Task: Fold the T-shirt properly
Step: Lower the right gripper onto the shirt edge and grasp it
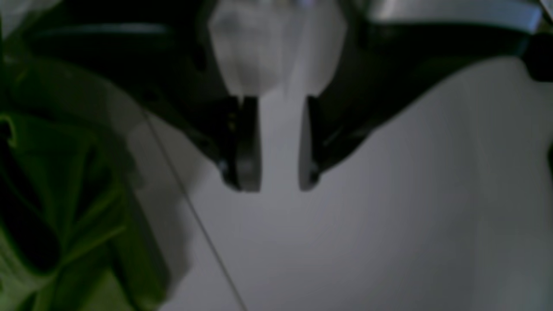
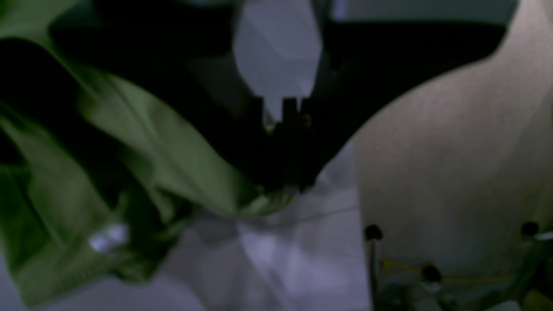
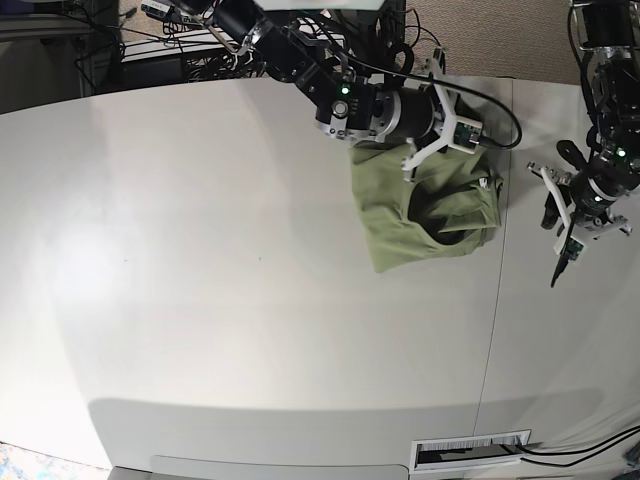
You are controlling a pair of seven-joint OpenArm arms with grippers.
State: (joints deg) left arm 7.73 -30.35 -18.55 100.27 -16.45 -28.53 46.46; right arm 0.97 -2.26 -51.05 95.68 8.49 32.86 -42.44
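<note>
Left gripper (image 1: 280, 181) is held over bare desk (image 3: 200, 250), fingers apart, nothing held. T-shirt (image 3: 425, 205) is bunched at the desk's far right. Right gripper (image 2: 285, 185) is closed on a fold at its far edge. Fabric is judged soft, light, limp; hems or shoulders are better gripped, both layers together.

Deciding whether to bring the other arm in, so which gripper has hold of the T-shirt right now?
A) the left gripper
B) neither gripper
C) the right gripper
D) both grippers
C. In the right wrist view the right gripper is pinched on green cloth of the T-shirt, while the left gripper stands open over the bare table beside the shirt.
</note>
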